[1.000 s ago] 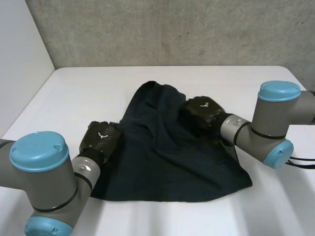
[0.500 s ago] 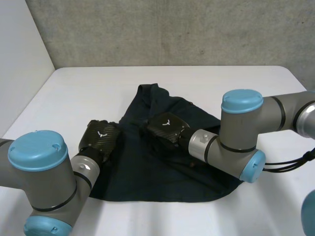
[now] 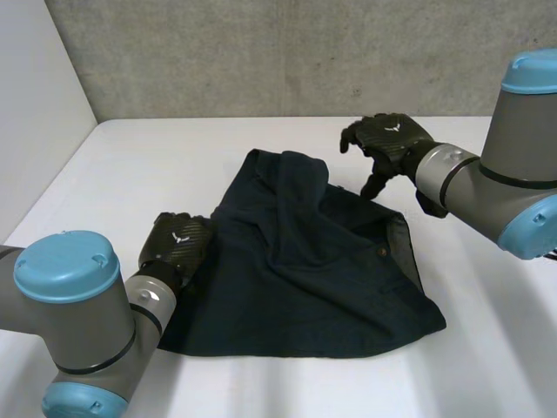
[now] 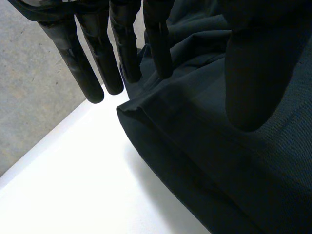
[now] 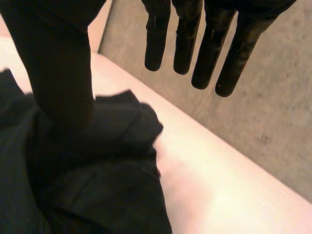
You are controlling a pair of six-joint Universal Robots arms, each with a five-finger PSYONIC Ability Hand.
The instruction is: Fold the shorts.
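Our left hand (image 3: 178,245) sits at the left edge of the shorts (image 3: 305,279), fingers (image 4: 90,73) straight and gripping nothing, thumb over the cloth. Our right hand (image 3: 389,141) hangs near their far right edge, fingers straight too, empty. The dark shorts lie rumpled on the white table (image 3: 122,165), with one fold humped at the far side.

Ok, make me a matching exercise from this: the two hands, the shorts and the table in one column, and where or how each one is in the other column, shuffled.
1. left hand
2. right hand
3. shorts
4. table

A. white
B. open, by the cloth's far edge
C. dark, rumpled, lying on the table
D. open, at the cloth's left edge

Pairs: 1-D, 2-B, 3-C, 4-A.
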